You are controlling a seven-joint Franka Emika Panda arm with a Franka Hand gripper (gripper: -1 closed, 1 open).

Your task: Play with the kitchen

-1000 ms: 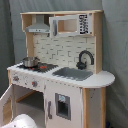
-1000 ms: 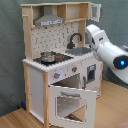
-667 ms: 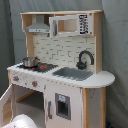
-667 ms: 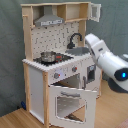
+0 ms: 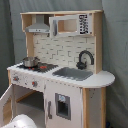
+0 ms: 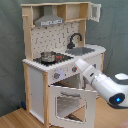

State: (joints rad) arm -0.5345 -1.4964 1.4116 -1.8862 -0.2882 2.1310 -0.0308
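Your kitchen (image 5: 60,75) stands upright on a wooden floor (image 6: 15,119) in front of a grey backdrop (image 6: 10,50), and only the second exterior view shows all of it. On its surface you have a small pot (image 6: 48,56) on the stovetop (image 6: 55,59), with the sink (image 6: 85,50) and the black faucet (image 6: 75,39) beside them; in the second exterior view the sink sits toward the second exterior view's right of the pot. A grey hood (image 6: 49,21) hangs above the stovetop. Knobs (image 5: 34,83) line the front panel under the stovetop. Below them, the oven door (image 6: 70,104) with its window is swung out sideways and open in the second exterior view.

The white arm (image 6: 102,85) comes in from the second exterior view's lower right, and its tip is in the air in front of the kitchen, just above the open door. You cannot tell there whether the hand is apart or together. In the first exterior view only a white rounded part of the arm (image 5: 22,121) shows, at the bottom edge, low in front of the kitchen.
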